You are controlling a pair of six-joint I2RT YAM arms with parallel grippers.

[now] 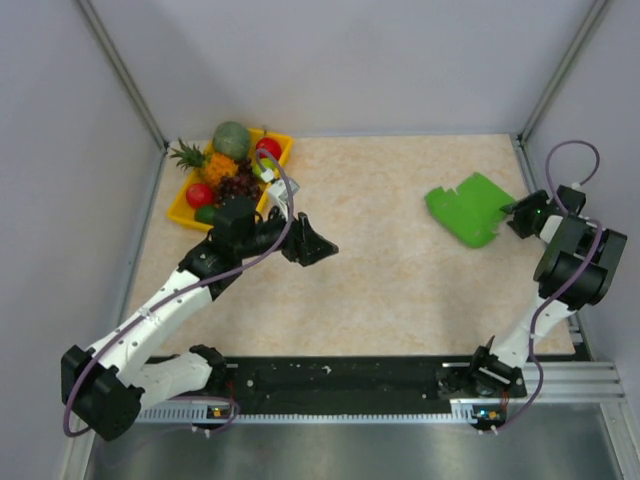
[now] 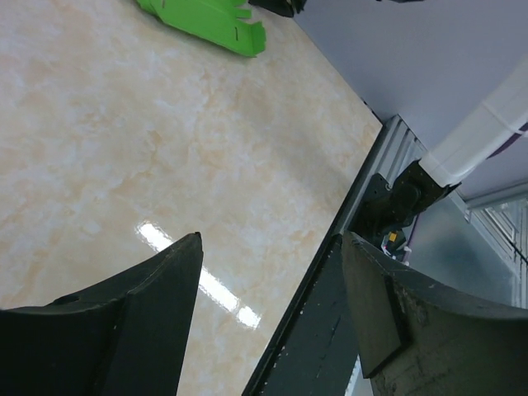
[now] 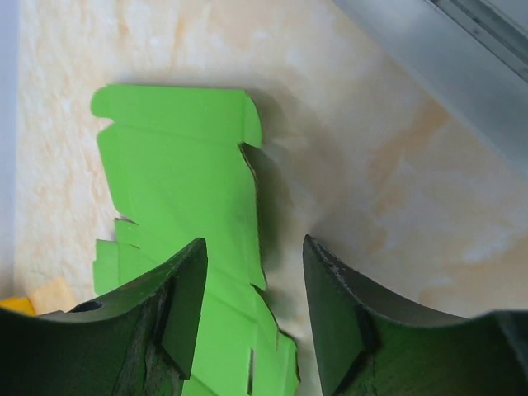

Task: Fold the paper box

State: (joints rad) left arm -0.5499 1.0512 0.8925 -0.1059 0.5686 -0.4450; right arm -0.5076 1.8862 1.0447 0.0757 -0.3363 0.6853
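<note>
So, nearest the camera in the top view, a black rail is seen along the near edge of the marbled beige table, with both arm bases bolted to it.

A bit further in, the left gripper is held over bare tabletop left of centre. Its jaws are spread wide in the left wrist view, with nothing caught between them. It is well apart from the paper box.

Over on the right side, the right gripper is moving and closing at the right-hand edge of the paper box. In the right wrist view its fingers are parted, and the notched edge of the green sheet is seen running under the gap, with the left finger overlapping the card. Whether the card is actually being touched can't be told.

The box itself is laid out as a bright green cut-out with flaps and slits, not yet folded up, close to the table's right edge. Only its tip is caught at the top of the left wrist view.

Furthest back, at the far left corner, a yellow fruit tray is set, loaded with a pineapple, a green melon, red apples and dark grapes.
</note>
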